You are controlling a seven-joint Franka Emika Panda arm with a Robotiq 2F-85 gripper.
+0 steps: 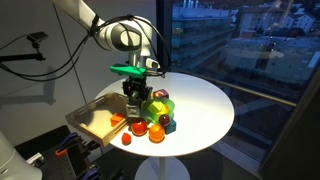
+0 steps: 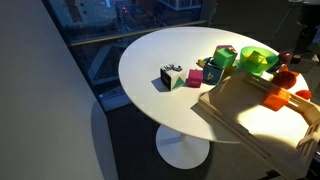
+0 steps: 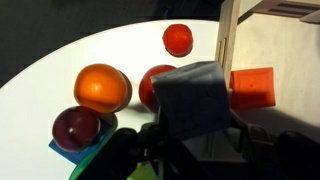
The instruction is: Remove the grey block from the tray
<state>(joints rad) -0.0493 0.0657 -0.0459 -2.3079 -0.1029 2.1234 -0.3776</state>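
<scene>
In the wrist view my gripper (image 3: 195, 142) is shut on the grey block (image 3: 190, 98), a plain grey cube held between the two dark fingers. The block hangs over the white table, just outside the light-wood tray's raised edge (image 3: 228, 40), in front of a red ball (image 3: 152, 84). In an exterior view my gripper (image 1: 135, 94) hangs at the tray's (image 1: 92, 122) table-side edge, next to the toy cluster. The tray also shows in an exterior view (image 2: 245, 122). The block itself can be made out in an exterior view.
An orange ball (image 3: 102, 88), a dark red ball (image 3: 75, 127) and a small red-orange ball (image 3: 178, 40) lie on the round white table (image 1: 200, 105). An orange block (image 3: 252, 87) sits in the tray. A green bowl (image 2: 256, 60), a pink block (image 2: 213, 73) and a small toy (image 2: 172, 76) stand on the table.
</scene>
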